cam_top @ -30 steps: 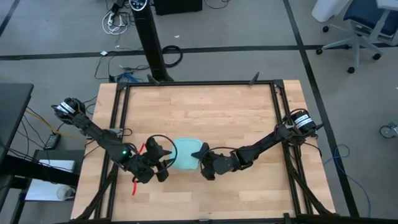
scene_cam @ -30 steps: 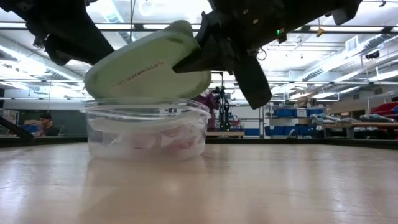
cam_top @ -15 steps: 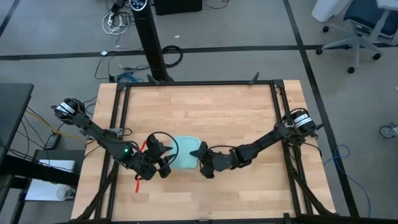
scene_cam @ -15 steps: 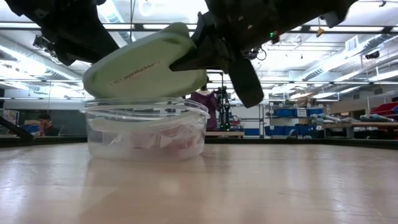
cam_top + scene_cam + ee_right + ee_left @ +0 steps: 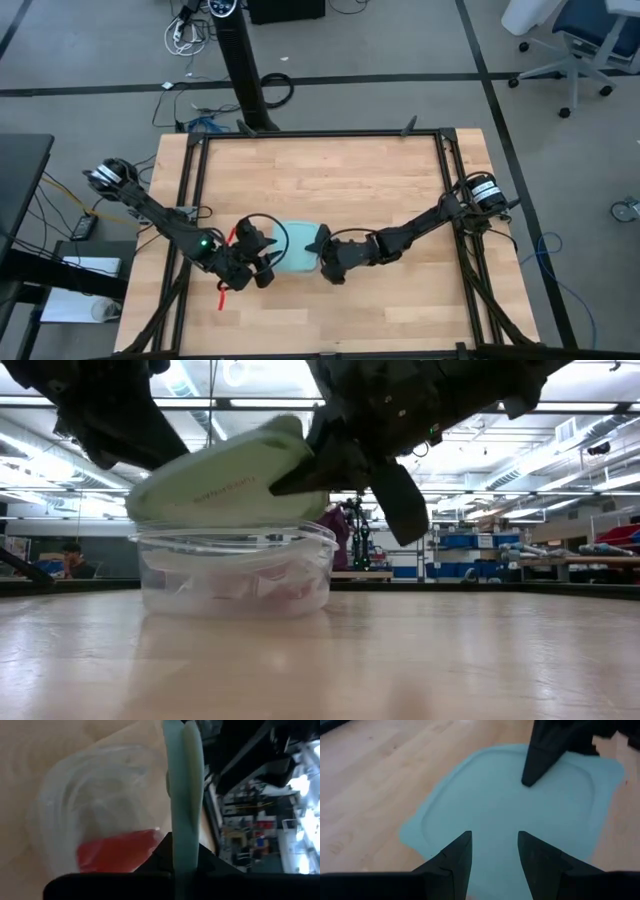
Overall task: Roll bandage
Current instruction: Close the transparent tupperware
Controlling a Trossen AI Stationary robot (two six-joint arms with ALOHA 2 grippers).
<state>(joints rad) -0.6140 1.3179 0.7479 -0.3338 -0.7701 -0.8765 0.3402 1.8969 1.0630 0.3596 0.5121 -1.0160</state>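
Lid (image 5: 296, 246) position, high view: the light-blue square sits between the two hands at the near-centre of the counter (image 5: 330, 180), the left hand (image 5: 262, 262) at its left edge and the right hand (image 5: 322, 258) at its right edge; a bit of red (image 5: 221, 296) shows over the counter by the left arm, too small to identify. Low view: the lid (image 5: 228, 482) is tilted, its right side raised and pinched by the right hand (image 5: 300, 475), its left side down near the rim of the clear container (image 5: 236, 568), which stands on the counter; pinkish-red contents show faintly through the wall. Left wrist view: the left hand (image 5: 493, 851) hovers over the lid (image 5: 505, 815) with fingers apart, holding nothing, the right hand's finger (image 5: 540, 757) resting on the lid's far part. Right wrist view: the right hand (image 5: 181, 862) is clamped on the lid's edge (image 5: 182, 790), seen edge-on; beneath and beside it the bandage (image 5: 117, 851) lies inside the container (image 5: 95, 810), wrapped in crinkled clear plastic. Judgement: the bandage lies straight below the lid, so the right hand holds the only barrier; the left hand is the free one and roughly as near, but cannot reach in until the lid clears sideways. Long axis of the bandage cannot be told.
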